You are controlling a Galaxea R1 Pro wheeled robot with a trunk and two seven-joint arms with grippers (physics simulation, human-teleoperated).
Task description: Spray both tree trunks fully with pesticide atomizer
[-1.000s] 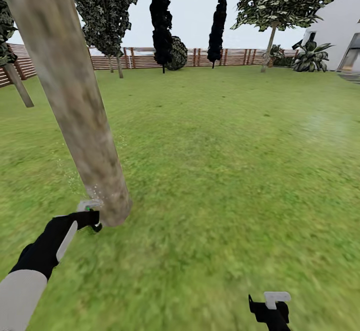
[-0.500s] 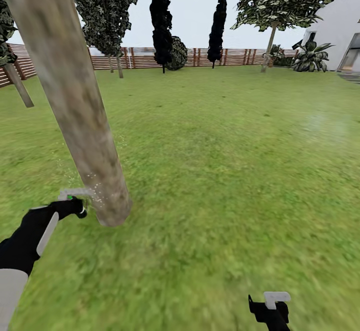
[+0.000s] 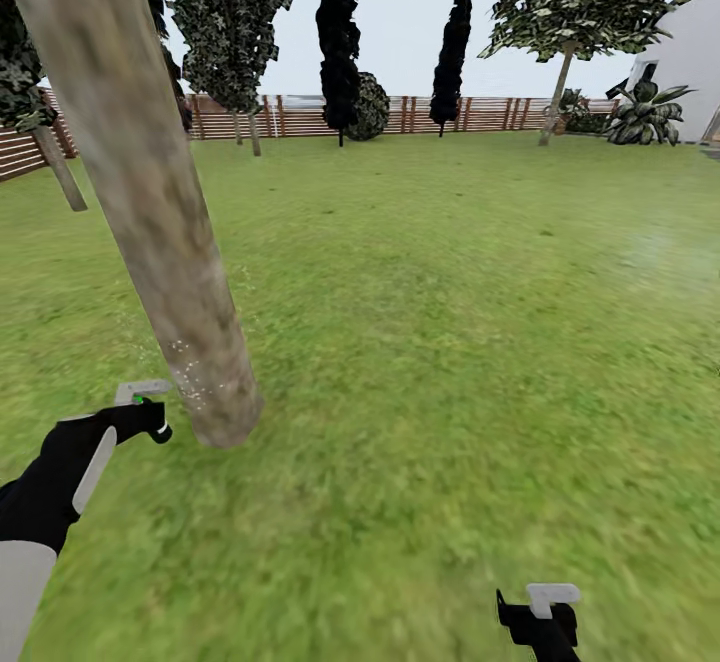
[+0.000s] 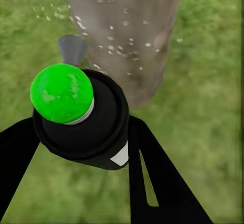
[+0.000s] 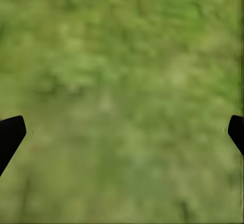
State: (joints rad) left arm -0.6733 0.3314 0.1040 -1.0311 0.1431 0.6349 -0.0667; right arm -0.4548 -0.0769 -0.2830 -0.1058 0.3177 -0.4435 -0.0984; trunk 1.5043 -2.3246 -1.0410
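My left gripper (image 3: 150, 422) is shut on the pesticide atomizer (image 3: 143, 394), low over the grass just left of the near tree's trunk (image 3: 150, 192). In the left wrist view the atomizer (image 4: 81, 117) shows a dark body, a bright green cap and a grey nozzle aimed at the mottled trunk (image 4: 127, 31). White specks dot the bark near the base. The black fingers (image 4: 152, 168) of the left gripper (image 4: 81, 148) flank the atomizer. My right gripper (image 3: 545, 614) hangs open over bare grass at the lower right. Its fingertips (image 5: 10, 135) stand far apart in the right wrist view.
Lawn (image 3: 450, 322) stretches ahead to a wooden fence (image 3: 300, 117). Dark conifers (image 3: 338, 32) and leafy trees (image 3: 590, 2) line the back. A slanted trunk (image 3: 60, 167) stands at the far left, and a white building (image 3: 695, 62) at the right.
My left gripper carried the atomizer leftward and slightly up, away from the trunk's base. The head view then shifted a little. The right gripper stayed put.
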